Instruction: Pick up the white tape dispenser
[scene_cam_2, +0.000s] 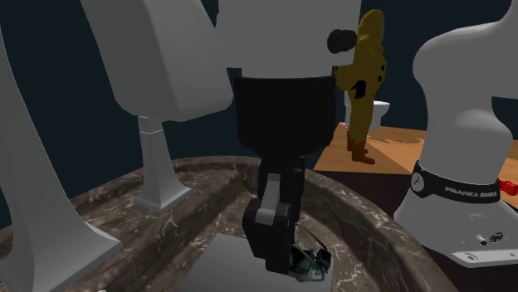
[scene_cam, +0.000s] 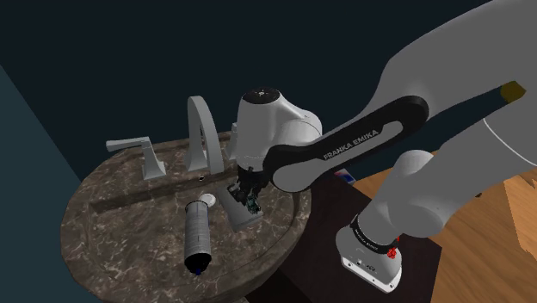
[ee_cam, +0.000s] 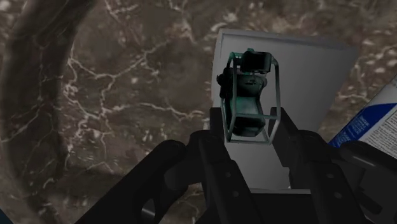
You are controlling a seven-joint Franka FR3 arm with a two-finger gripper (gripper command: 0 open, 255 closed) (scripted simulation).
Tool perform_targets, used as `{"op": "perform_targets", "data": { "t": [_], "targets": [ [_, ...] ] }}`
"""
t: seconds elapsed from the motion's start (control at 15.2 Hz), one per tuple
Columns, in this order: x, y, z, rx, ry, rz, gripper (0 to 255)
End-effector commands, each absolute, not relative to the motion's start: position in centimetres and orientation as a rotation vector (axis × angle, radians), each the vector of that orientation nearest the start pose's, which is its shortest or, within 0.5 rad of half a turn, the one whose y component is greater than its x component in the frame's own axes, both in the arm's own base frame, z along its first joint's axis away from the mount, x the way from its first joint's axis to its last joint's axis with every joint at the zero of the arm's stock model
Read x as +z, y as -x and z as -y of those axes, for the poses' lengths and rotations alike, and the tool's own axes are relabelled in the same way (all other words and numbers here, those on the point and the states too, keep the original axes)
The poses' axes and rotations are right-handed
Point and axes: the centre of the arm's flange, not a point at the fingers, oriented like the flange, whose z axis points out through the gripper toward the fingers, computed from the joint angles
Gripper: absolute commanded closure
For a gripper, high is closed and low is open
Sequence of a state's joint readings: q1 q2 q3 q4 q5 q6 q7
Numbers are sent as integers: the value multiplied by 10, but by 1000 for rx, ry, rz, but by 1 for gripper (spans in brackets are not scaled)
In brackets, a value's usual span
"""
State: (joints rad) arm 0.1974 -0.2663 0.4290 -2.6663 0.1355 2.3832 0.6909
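Currently we hold the gripper (ee_cam: 254, 130) low over the tape dispenser (ee_cam: 248, 95), which sits on the marble sink top (scene_cam: 112, 207) near its right edge in the shoulder view. Our fingers stand apart either side of its dark middle, not clearly touching. If we close off-centre, we may catch only that thin frame, so the dispenser twists, slips, or nudges the box (ee_cam: 372, 121) just beside it.

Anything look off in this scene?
A grey canister lies tipped on its side in the marble sink, near the faucet. The tape dispenser is drawn dark teal on a grey slab, not white.
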Motion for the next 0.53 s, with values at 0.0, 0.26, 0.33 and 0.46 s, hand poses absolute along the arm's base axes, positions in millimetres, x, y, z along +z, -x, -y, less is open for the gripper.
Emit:
{"op": "perform_targets", "data": {
  "t": [0.0,0.26,0.33,0.46],
  "targets": [
    [325,-330,-231,26,3164,-285,255],
    [346,-330,-231,26,3164,-285,255],
    [351,-330,-231,26,3164,-285,255],
    [362,-330,-231,26,3164,-285,255]
  ]
}}
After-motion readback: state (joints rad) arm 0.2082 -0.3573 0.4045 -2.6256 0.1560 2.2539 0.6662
